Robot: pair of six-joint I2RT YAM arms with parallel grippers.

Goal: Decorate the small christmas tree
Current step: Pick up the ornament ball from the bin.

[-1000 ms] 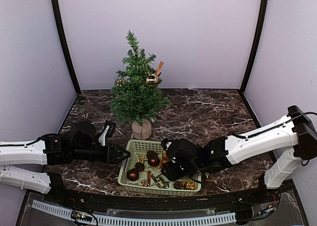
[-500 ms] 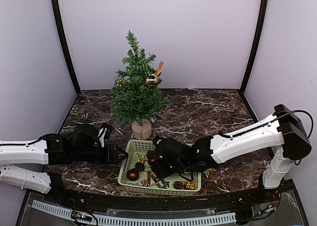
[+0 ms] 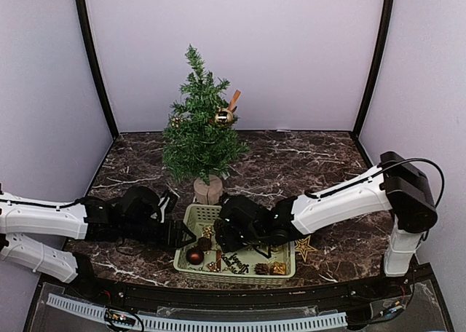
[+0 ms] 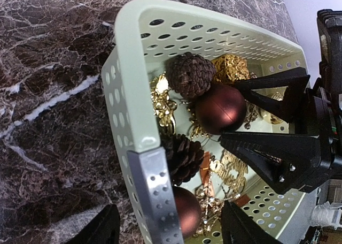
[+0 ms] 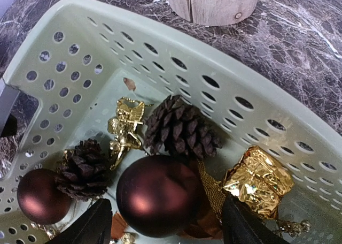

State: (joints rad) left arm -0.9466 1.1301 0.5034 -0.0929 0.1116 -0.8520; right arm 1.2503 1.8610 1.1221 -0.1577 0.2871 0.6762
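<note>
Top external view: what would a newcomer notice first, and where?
The small christmas tree stands at the back of the marble table, a gold bauble among its branches. In front, the left gripper and right gripper meet at a pale green basket, the right one open over a dark red bauble.

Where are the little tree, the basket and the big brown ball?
small christmas tree (image 3: 195,139), top view, green branches.
basket (image 5: 176,48), right wrist view, far perforated wall.
big brown ball (image 5: 157,196), right wrist view, its middle.
</note>
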